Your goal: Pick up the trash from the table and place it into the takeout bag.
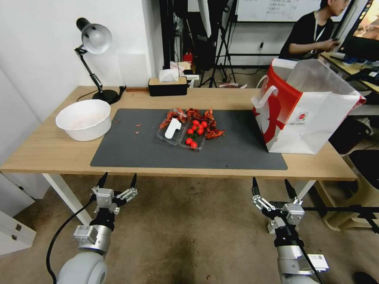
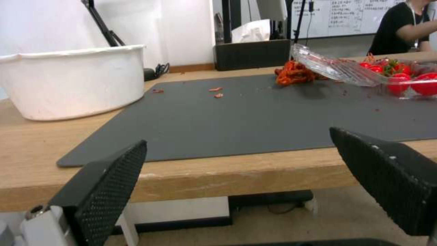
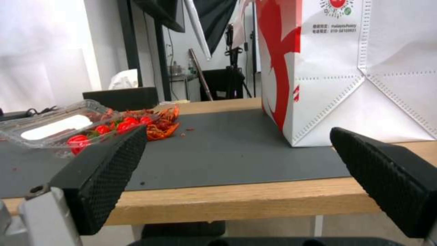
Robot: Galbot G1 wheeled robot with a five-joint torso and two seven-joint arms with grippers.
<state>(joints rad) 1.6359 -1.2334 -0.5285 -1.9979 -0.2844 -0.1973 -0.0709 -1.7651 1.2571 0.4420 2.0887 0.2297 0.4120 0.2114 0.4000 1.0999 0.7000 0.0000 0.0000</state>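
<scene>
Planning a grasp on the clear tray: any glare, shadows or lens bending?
Head view: wide lens bows the table edge, tilts the takeout bag. Left wrist view: wall behind the white bowl is blown out; clear tray shadows the mat. Right wrist view: pale patch on the tray, label or glare unclear.

A dark grey mat (image 1: 237, 152) is covering the light-wood table (image 1: 43, 152) at centre frame. At right, the takeout bag (image 1: 316, 118) is showing red and white panels. Red tomatoes (image 1: 195, 132) are sitting in a clear tray (image 1: 173, 136). A white bowl (image 1: 84, 119) is sitting at left.
</scene>
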